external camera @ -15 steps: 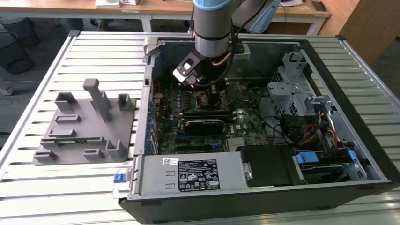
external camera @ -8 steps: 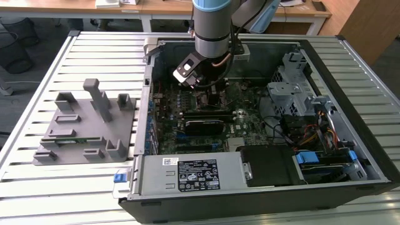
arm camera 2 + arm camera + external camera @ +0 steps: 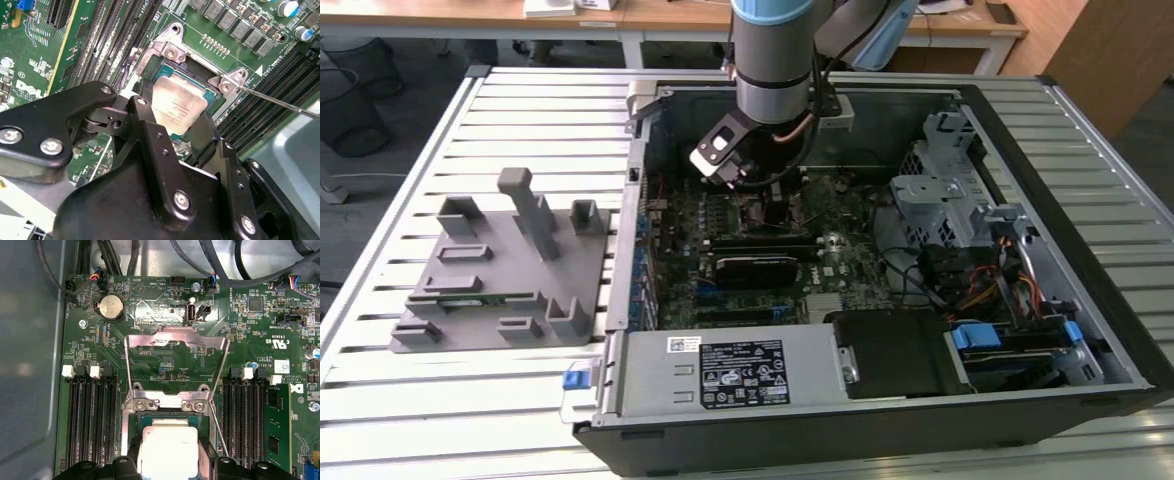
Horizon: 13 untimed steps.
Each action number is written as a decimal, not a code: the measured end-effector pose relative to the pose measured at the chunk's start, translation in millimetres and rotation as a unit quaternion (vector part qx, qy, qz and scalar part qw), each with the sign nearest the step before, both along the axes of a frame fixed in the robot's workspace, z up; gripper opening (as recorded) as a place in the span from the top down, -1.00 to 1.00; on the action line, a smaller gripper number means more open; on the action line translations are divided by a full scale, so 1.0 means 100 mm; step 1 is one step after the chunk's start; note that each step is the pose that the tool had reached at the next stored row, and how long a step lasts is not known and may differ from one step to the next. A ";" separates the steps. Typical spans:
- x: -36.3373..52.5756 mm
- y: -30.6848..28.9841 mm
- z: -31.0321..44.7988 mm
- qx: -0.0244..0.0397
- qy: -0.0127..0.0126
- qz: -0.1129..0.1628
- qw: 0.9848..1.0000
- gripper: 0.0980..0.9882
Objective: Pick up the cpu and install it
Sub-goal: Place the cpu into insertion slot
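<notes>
Nearest, the claw (image 3: 172, 120): set wide on the cpu (image 3: 177, 102), a black finger (image 3: 145, 115) on each of two opposite edges, the cpu at the mouth of the socket (image 3: 167, 404), seated or not I cannot tell. Beyond the socket its hinged metal cover (image 3: 145, 339) stands open; beside the socket the wire lever (image 3: 217, 430) is swung free. Reckoned: pick-up done, placing nearly so; cpu not yet released, cover and lever not yet shut.

I watch the open computer case (image 3: 720, 425) on the slatted tabletop (image 3: 520, 110) from high up in the exterior view. Both wrist views look down close onto the motherboard (image 3: 165, 365) (image 3: 30, 55), sharing the cpu (image 3: 167, 447) (image 3: 177, 105).
</notes>
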<state>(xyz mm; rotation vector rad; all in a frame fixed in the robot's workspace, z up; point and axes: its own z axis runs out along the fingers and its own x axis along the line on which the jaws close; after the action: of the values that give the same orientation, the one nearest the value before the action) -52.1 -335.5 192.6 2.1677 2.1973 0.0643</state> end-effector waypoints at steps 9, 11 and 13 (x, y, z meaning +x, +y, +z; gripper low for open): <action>0.002 0.000 0.004 0.000 0.000 0.000 1.000 -0.14; 0.002 0.000 0.023 0.000 0.000 0.000 1.000 -0.14; 0.002 0.000 0.061 0.000 0.000 0.000 1.000 -0.14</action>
<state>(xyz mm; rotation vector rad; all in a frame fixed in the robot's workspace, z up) -51.9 -335.5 198.8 2.1678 2.1974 0.0647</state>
